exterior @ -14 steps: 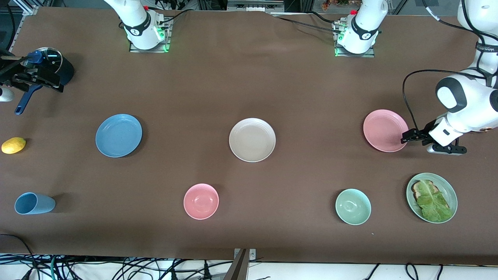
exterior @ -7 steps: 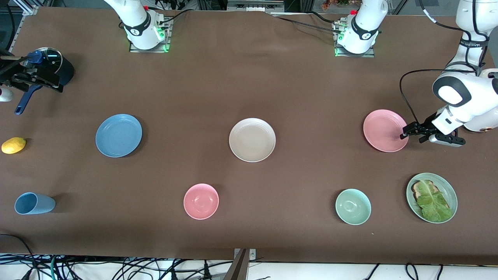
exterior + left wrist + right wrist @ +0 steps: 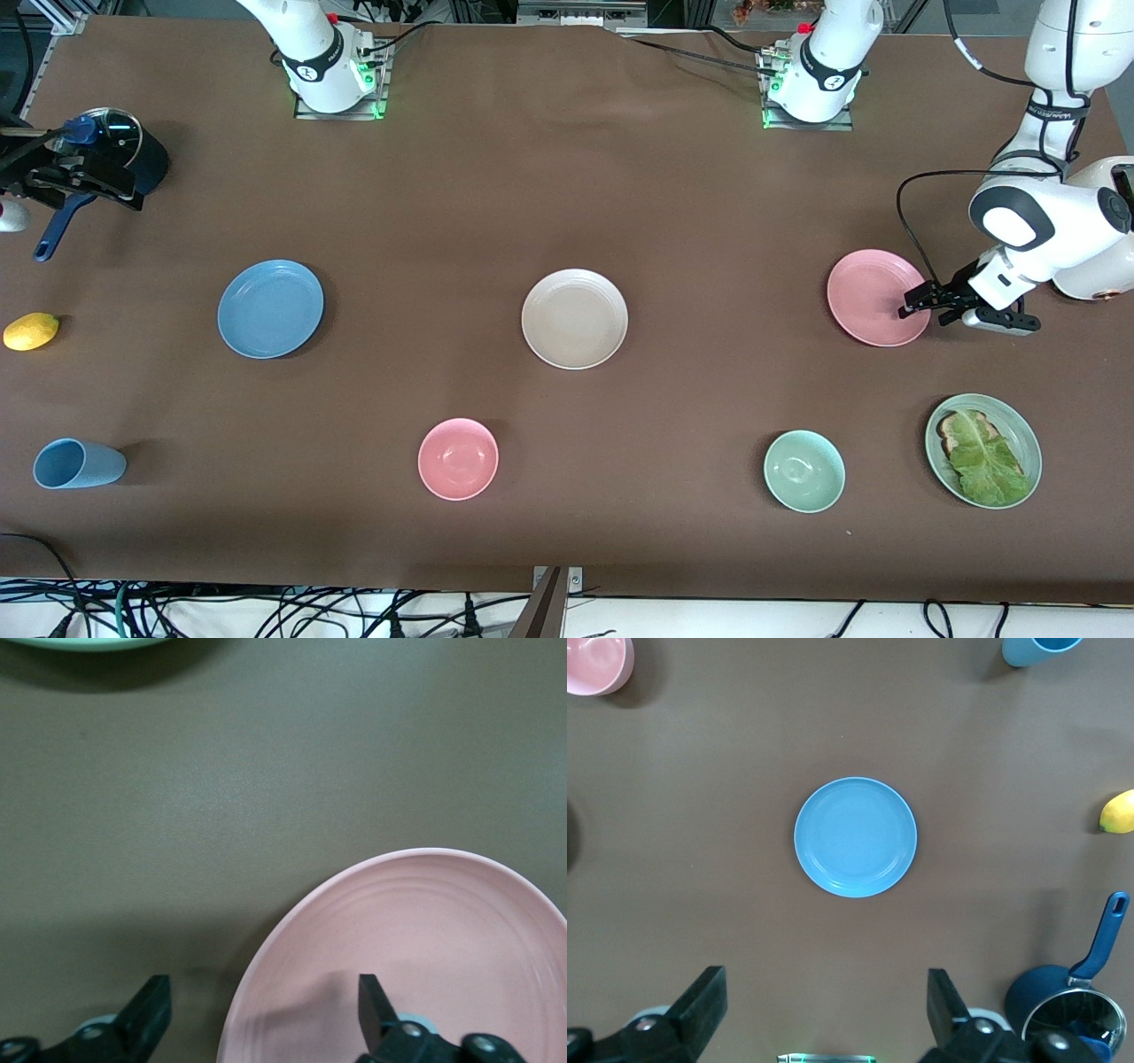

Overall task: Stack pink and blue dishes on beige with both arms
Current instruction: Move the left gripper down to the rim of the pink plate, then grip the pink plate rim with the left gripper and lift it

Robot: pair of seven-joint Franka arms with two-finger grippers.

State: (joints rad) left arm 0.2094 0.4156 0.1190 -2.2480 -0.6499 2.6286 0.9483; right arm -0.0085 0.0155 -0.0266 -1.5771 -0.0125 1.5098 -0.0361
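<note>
Fingers of the left gripper (image 3: pixel 917 301) have slid in around the pink plate's (image 3: pixel 873 295) rim, spread but starting to squeeze, so lifting comes next, while the right gripper (image 3: pixel 824 1010) waits spread wide above the blue plate (image 3: pixel 270 308).

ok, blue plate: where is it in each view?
Front view: blue plate on the table toward the right arm's end, level with the beige plate.
Left wrist view: not in it.
Right wrist view: blue plate mid-picture.
Shared landmark: lemon.
</note>
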